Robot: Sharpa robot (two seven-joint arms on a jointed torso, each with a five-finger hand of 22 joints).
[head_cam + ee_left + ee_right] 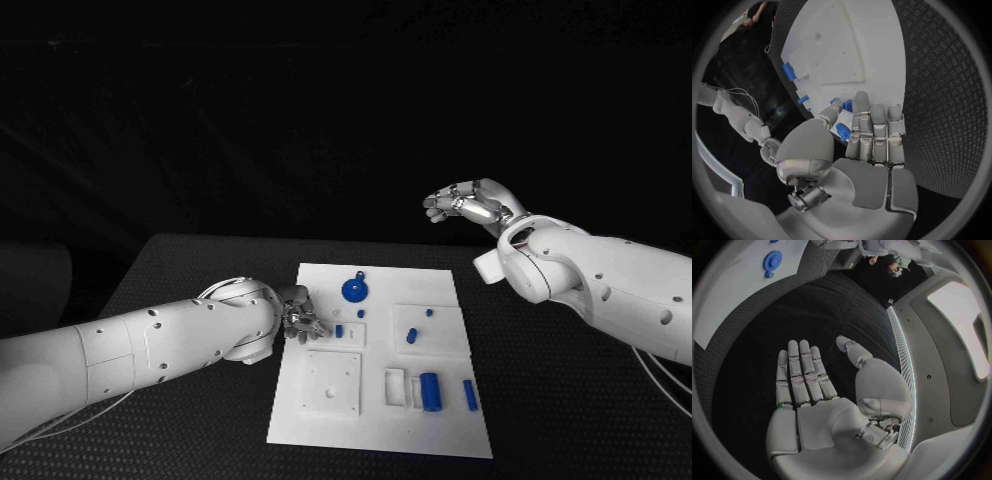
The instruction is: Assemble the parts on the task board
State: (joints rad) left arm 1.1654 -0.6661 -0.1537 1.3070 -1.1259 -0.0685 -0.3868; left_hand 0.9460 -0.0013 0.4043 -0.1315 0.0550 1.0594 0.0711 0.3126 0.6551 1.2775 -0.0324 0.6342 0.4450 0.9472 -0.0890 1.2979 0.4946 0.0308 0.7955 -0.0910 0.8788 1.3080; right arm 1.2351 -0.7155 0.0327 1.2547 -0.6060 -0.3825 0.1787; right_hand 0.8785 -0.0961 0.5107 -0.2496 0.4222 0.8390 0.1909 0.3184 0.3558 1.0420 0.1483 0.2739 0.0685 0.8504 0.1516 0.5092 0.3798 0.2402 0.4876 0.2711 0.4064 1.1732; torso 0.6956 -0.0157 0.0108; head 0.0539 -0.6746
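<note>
While right robot hand (pixel 464 205) hovers empty, left robot hand (pixel 299 318) pinches blue part (pixel 842 131).

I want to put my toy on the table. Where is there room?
The bare black table to the right of the task board is free, under the raised right hand. The strip beyond the board's far edge is free too. It is crowded at the board's left edge, where the left hand works.
</note>
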